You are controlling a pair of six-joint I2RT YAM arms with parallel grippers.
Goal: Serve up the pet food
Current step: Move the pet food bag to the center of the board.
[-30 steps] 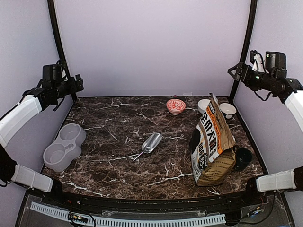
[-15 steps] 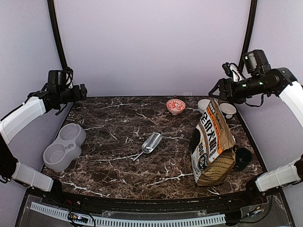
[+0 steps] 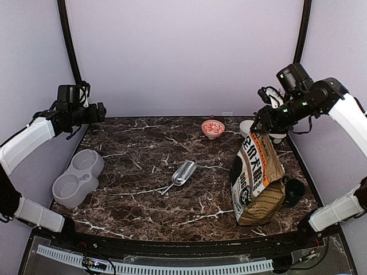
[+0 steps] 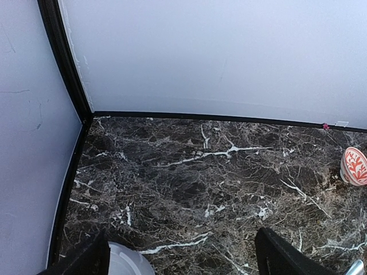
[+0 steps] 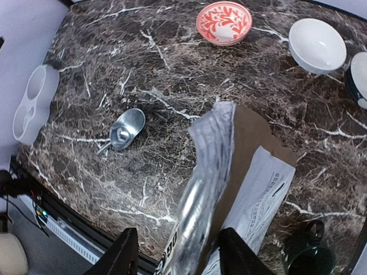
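Right gripper (image 5: 179, 238) dropped onto the bag (image 3: 258, 172), fingers half-open astride its top, left gripper (image 4: 180, 255) wide open, so we've served no kibble yet.

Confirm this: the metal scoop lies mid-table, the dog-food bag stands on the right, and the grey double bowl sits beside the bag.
One point is wrong: the grey double bowl sits at the left edge of the table, far from the dog-food bag, as the top external view shows. The metal scoop is as stated.

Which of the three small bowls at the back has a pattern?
The red-and-white bowl, leftmost of the three; the white bowl and the far-right bowl are plain.
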